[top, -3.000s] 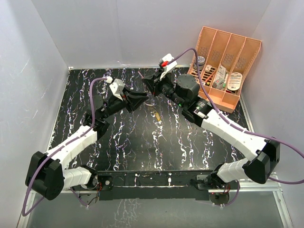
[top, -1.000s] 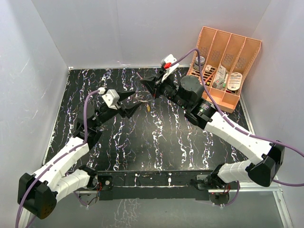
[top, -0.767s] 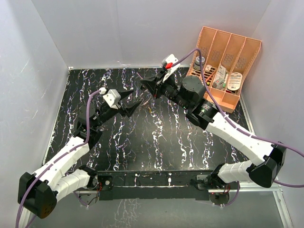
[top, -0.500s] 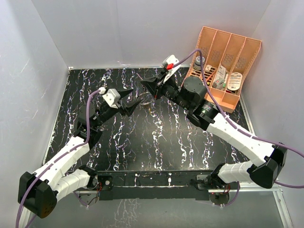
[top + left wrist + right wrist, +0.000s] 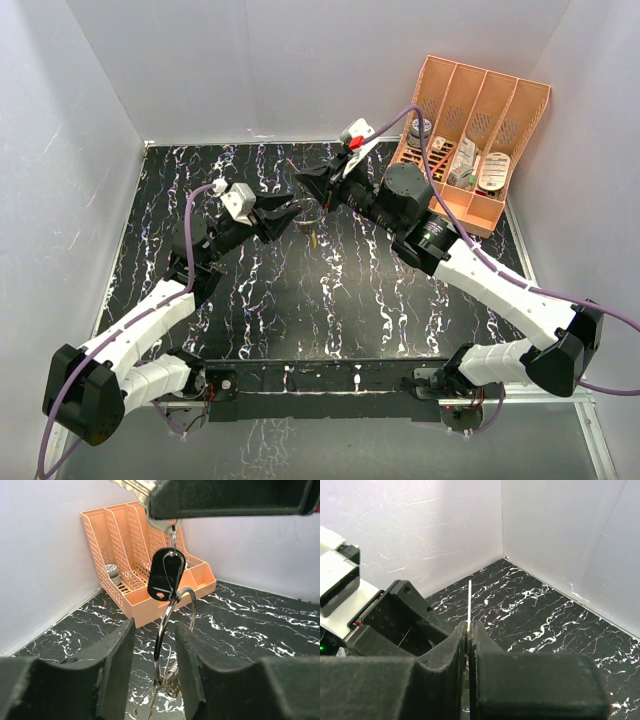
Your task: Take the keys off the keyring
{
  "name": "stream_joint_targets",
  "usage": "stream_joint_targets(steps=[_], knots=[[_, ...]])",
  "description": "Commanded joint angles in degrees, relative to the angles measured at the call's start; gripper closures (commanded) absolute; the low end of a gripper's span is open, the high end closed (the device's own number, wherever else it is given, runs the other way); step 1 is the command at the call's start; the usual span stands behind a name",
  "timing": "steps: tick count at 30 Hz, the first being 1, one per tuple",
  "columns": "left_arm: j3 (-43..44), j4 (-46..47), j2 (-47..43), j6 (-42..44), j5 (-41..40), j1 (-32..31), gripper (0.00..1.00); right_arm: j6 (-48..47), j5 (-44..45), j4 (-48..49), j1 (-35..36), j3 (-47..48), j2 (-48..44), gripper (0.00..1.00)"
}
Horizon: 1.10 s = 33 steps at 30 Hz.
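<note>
My right gripper (image 5: 313,186) is shut on a silvery key (image 5: 134,487) and holds the bunch above the table; in the right wrist view (image 5: 468,625) that key (image 5: 470,597) shows edge-on between the pads. From it hang a black oval tag (image 5: 166,574) and the thin silvery keyring (image 5: 170,625), also in the top view (image 5: 310,211). Small metal pieces (image 5: 170,680) dangle at the ring's bottom, and a brass-yellow bit (image 5: 313,238) shows below it. My left gripper (image 5: 289,213) is open, its fingers (image 5: 112,660) on either side of the ring's lower part (image 5: 154,628).
An orange slotted organizer (image 5: 480,130) stands at the back right, also in the left wrist view (image 5: 130,555), with a grey-lidded jar (image 5: 422,128) and other small items in it. White walls close the black marbled table (image 5: 300,310) on three sides.
My left gripper has hardly moved, and its open fingers now straddle the hanging ring. The right gripper has held the bunch nearly still.
</note>
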Motion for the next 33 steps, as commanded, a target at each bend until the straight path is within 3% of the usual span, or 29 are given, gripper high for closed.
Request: stream_joint_targets(steps=[1, 6, 9, 13, 19, 21, 25, 33], knots=[[-1.15, 4.85, 0.2, -2.67, 3.4, -0.18, 0.7, 0.65, -0.41, 6.01, 0.5, 0.61, -1.1, 1.0], [-1.65, 4.21, 1.14, -4.25, 3.63, -0.25, 1.0, 0.59, -0.16, 6.81, 0.59, 0.13, -1.06, 1.0], [-0.14, -2.79, -0.67, -1.13, -1.59, -0.28, 1.0, -0.31, 1.16, 6.55, 0.59, -0.83, -1.78, 1.0], [7.06, -19.13, -3.68, 6.95, -9.59, -0.29, 1.0, -1.95, 5.26, 6.92, 0.59, -3.71, -3.65, 1.0], [18.62, -42.69, -2.84, 18.45, -14.22, -0.29, 1.0, -4.54, 12.25, 9.48, 0.58, -8.65, -5.21, 0.85], [21.61, -47.09, -2.31, 21.07, -16.5, -0.3, 1.0, -5.22, 14.22, 9.75, 0.59, -9.52, -5.19, 0.76], [24.49, -50.48, -2.44, 25.75, -22.34, -0.29, 1.0, -6.01, 16.39, 10.43, 0.59, -11.66, -5.53, 0.61], [28.24, -49.06, -2.95, 27.75, -19.96, -0.29, 1.0, -7.23, 11.29, 12.85, 0.61, -16.86, -3.44, 0.53]])
